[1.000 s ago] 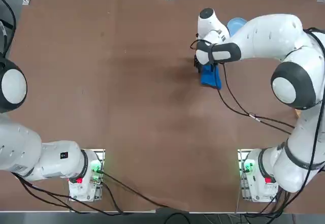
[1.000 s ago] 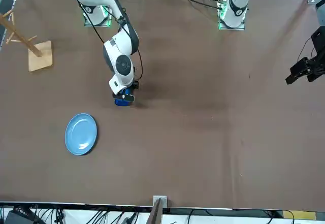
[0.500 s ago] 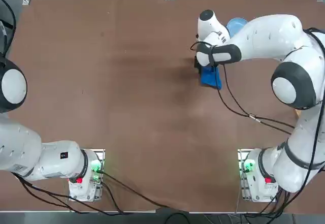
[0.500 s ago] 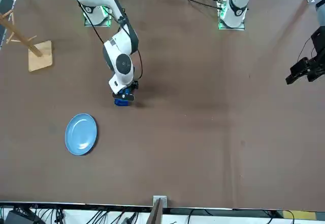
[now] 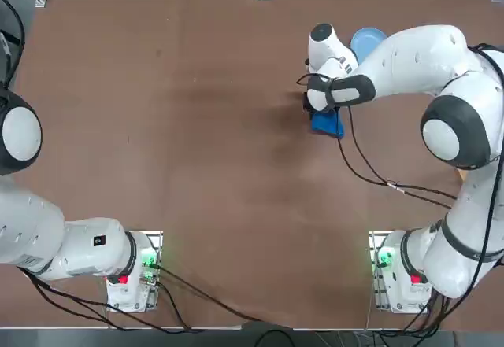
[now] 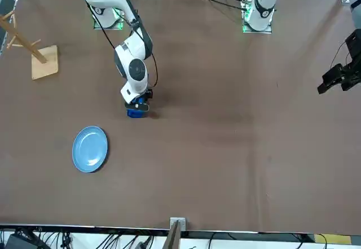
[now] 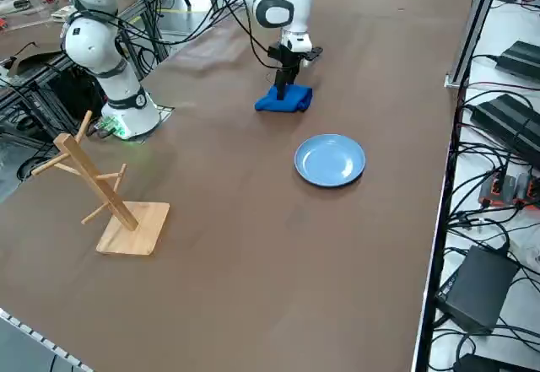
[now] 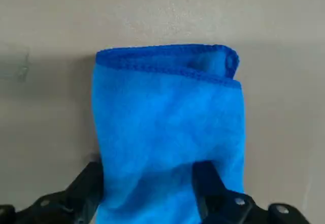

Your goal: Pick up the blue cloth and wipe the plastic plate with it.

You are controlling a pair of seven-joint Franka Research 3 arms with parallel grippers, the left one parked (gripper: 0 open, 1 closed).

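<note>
Brown surface (image 5: 197,127) fills nearly the whole top view, edge to edge. Right arm (image 5: 441,56) sweeps in from lower right of top view, bends at the far right, reaches leftward to upper centre-right. In front view same arm (image 6: 110,0) drops from upper left twd centre-left.

Wooden rack (image 7: 97,191) w/ pegs on a square base – left-centre of right side view, well apart from the rest; also at far left edge of front view (image 6: 31,48).

Plastic plate (image 7: 330,159) – pale blue, round, flat on surface just right of centre in side view. Lower left in front view (image 6: 90,149); in top view only a sliver (image 5: 366,42) peeking out by the wrist, upper right. Near the cloth, not touching.

Blue cloth (image 8: 167,127) – folded, stitched hem along one end, lying flat, centre of wrist view. In side view (image 7: 284,99) upper centre, up-left of plate. Small blue patch under the wrist in top view (image 5: 327,123) and front view (image 6: 134,112).

Hand (image 8: 147,183) pointing down right at the cloth, fingers (image 8: 208,183) spread wide – one just off the cloth's edge, other over the fabric. Tips at cloth level, nothing pinched. Cannot tell if tips press the surface. Hand also seen in side view (image 7: 285,77) directly above the cloth.
</note>
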